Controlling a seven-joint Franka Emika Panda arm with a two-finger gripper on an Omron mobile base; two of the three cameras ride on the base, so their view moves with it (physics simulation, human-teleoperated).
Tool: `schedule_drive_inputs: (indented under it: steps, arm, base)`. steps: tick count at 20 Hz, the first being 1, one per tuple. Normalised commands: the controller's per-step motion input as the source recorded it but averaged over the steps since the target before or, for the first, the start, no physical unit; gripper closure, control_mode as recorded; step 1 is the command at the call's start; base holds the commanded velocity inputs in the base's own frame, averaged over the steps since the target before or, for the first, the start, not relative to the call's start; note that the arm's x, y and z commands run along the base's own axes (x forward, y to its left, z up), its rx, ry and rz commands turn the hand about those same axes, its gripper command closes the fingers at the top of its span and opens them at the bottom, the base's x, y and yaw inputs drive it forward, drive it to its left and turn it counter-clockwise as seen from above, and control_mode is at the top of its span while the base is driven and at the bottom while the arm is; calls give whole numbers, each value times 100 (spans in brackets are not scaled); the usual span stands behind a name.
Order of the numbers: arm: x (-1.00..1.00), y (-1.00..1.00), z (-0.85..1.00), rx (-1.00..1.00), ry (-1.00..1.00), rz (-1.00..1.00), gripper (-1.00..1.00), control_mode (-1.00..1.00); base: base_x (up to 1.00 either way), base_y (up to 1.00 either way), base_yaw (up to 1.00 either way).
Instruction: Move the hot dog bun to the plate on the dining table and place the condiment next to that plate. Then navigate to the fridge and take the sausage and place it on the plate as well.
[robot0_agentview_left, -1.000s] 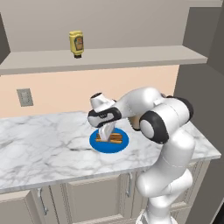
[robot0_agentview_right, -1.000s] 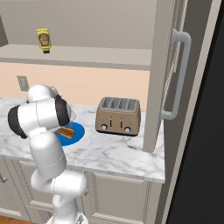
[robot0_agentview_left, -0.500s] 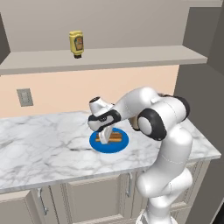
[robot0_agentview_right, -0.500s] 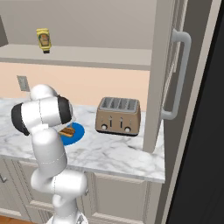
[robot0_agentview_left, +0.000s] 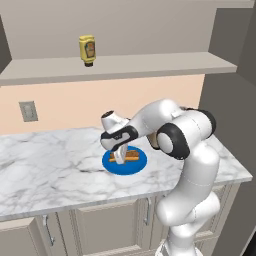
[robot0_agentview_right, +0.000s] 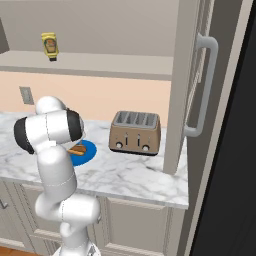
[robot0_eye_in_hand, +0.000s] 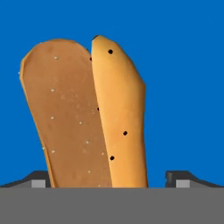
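A: Where is the bun?

B: The bun (robot0_agentview_left: 129, 156) lies on a blue plate (robot0_agentview_left: 136, 166) on the marble surface (robot0_agentview_left: 50, 170), about midway between its front and back edges and right of the middle. From the hand camera it shows as two long halves side by side, a darker brown one with pale specks and a lighter tan one with dark specks, all against the blue.

A: And the gripper?

B: The gripper (robot0_agentview_left: 120, 159) points down over the plate, right at the bun. Its jaws are spread wide, one dark tip on each side of the bun (robot0_eye_in_hand: 83, 113), neither closed on it. I cannot tell whether the tips touch the plate.

A: Where is the condiment?

B: The condiment (robot0_agentview_left: 87, 50) stands up on the wall shelf (robot0_agentview_left: 150, 64) above the surface, toward the shelf's left end, well apart from the bun. It is a yellow bottle with a brown-orange label.

A: Can you read the label?

B: No, it is too small to read. No other writing or brand can be made out.

A: What else is on the surface?

B: A four-slot toaster (robot0_agentview_right: 135, 132), copper-brown, near the right end, beside the tall cabinet panel. A grey outlet plate (robot0_agentview_left: 28, 111) sits on the wall at the left.
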Motion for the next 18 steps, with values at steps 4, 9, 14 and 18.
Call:
schedule_drive_inputs:
  steps: [4,9,14,18]
  arm:
    - [0,8,-26,-2,0,6,100,-100]
    - [-17,0,-3,0,-9,2,100,-100]
    - [-53,-1,54,1,-20,0,100,-100]
    - [-42,0,85,4,-14,0,100,-100]
  base:
    - [0,0,0]
    - [0,0,0]
    - [0,0,0]
    - [0,0,0]
